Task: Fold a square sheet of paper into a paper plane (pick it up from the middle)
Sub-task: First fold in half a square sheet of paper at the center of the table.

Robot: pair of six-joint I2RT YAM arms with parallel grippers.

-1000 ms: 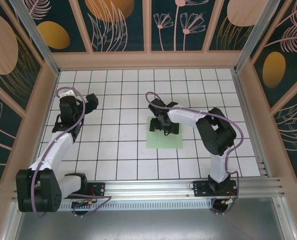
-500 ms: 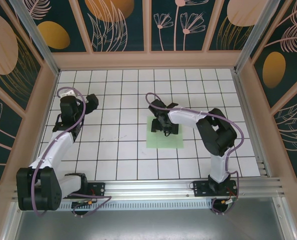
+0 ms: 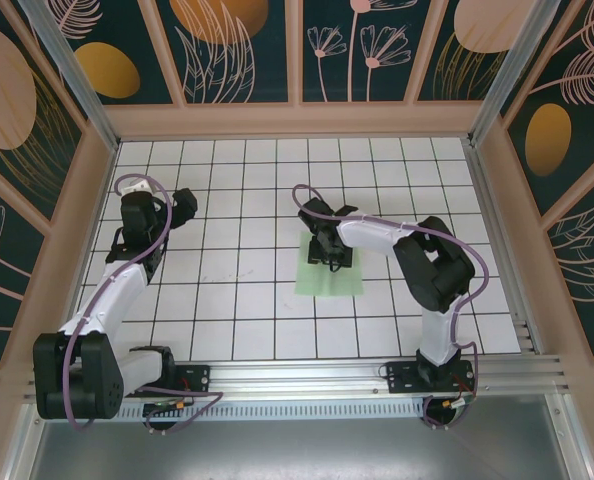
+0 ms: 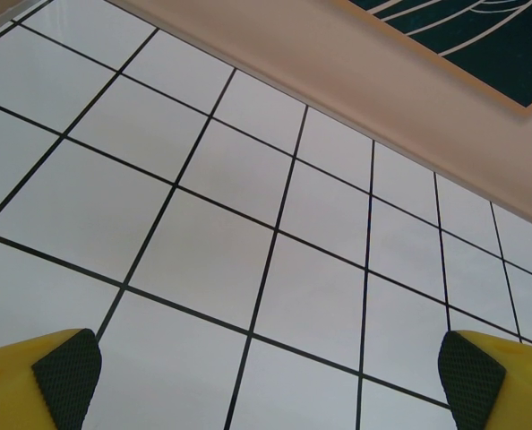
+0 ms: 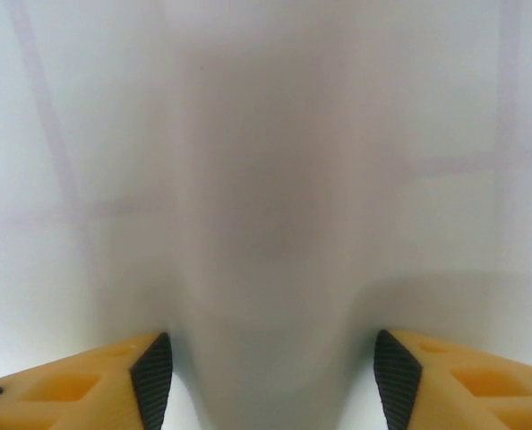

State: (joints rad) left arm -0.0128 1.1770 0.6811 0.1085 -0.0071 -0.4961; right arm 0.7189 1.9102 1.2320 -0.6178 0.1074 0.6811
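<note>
Sheet of paper (image 3: 329,280) under right tool (image 3: 329,252), middle bulging between half-spread pads (image 5: 151,381) (grip unclear)

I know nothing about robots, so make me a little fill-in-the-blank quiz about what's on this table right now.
The right gripper touches a thin square sheet of paper coloured pale ___. The left gripper hangs above the white tiled table with its jaws ___. The table's grid lines are ___.
Missing words: green; open; black.

Middle of sheet (image 3: 329,281) hidden under right pincer (image 3: 328,254); close-up blurred.
</note>
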